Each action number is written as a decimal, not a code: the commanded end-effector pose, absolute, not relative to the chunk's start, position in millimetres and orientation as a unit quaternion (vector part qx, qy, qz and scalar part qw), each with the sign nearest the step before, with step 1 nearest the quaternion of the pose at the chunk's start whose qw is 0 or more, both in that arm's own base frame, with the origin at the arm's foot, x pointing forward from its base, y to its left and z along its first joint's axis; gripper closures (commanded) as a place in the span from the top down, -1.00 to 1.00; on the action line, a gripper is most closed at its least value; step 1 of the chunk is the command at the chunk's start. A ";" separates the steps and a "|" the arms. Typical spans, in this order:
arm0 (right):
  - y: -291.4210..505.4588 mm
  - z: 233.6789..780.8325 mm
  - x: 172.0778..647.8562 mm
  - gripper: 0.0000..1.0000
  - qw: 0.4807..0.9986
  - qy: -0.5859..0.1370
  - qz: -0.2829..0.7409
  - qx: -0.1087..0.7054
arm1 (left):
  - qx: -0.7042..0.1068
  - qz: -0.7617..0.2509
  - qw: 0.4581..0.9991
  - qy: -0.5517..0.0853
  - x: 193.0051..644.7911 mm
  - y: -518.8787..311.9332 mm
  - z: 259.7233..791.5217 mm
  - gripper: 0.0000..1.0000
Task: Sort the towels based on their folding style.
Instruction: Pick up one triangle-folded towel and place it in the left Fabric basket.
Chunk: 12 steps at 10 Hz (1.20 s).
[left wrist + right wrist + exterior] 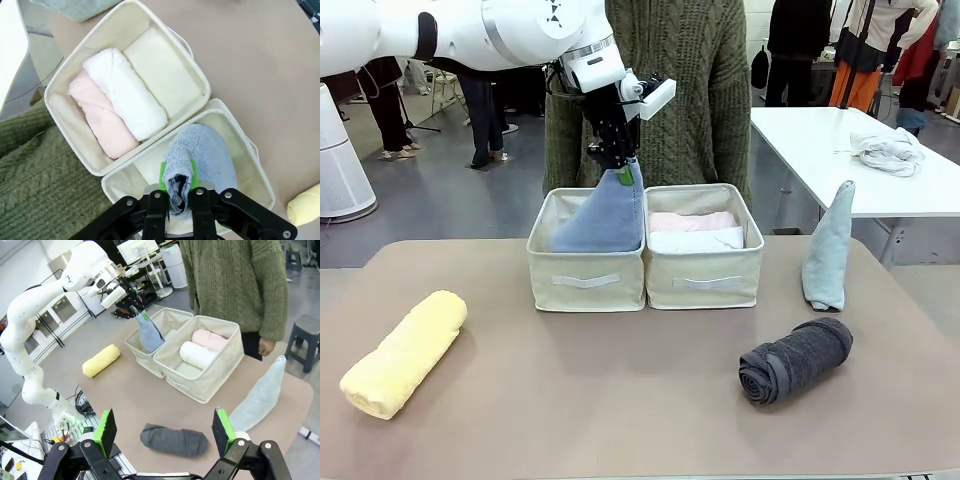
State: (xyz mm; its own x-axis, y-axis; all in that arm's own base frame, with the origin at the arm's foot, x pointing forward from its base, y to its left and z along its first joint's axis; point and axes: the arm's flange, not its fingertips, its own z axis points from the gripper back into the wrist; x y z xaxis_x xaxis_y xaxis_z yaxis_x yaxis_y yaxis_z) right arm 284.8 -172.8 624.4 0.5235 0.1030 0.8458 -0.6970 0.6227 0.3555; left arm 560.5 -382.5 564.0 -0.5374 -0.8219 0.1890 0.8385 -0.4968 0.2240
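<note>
Towel sorting: lavender-blue cone [605, 222] held in left bin [582, 283]

Yellow roll [405, 352] lies far left. The left gripper [620, 165] pinches the cone's tip (base inside the bin). The right bin [705, 285] holds a pink roll [690, 220] and a white roll [695, 240]. Further right a pale grey-blue cone [828, 250] stands, with a dark grey roll [795, 360] nearby. The right gripper [164, 432] gapes wide, empty.

**Open, evenly lit workroom around a tan table**

The tan table [620, 410] stands on a smooth grey floor [450, 210]. A white table [810, 150] at far right carries a crumpled white cloth [888, 150]. A white cylindrical appliance [340, 170] stands at left, and a dark stool [305, 324] sits on the floor.
</note>
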 end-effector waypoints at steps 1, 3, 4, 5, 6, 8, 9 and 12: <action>-172.4 622.8 286.7 1.00 0.786 -0.430 0.255 0.363 | -0.032 -0.867 0.473 -0.152 565.1 -383.3 563.7 -0.70; -172.4 622.8 286.7 1.00 0.786 -0.430 0.255 0.363 | -0.032 -0.851 0.512 -0.110 571.2 -375.6 551.6 -0.70; -172.4 622.8 286.7 1.00 0.786 -0.430 0.255 0.363 | -0.039 -0.833 0.545 -0.082 574.6 -372.3 543.2 -0.70; -172.4 622.8 286.7 1.00 0.786 -0.430 0.255 0.363 | -0.043 -0.818 0.571 -0.064 577.5 -370.3 535.5 -0.70; -172.4 622.8 286.7 1.00 0.786 -0.430 0.255 0.363 | -0.048 -0.807 0.587 -0.053 578.5 -369.2 530.3 -0.70; -172.4 622.8 286.7 1.00 0.786 -0.430 0.255 0.363 | -0.055 -0.785 0.614 -0.053 580.1 -367.0 521.0 -0.70; -172.4 622.8 286.7 1.00 0.786 -0.430 0.255 0.363 | -0.061 -0.778 0.623 -0.053 582.0 -365.7 516.2 -0.70; -172.4 622.8 286.7 1.00 0.786 -0.430 0.255 0.363 | -0.059 -0.765 0.639 -0.042 582.1 -369.6 492.0 -0.70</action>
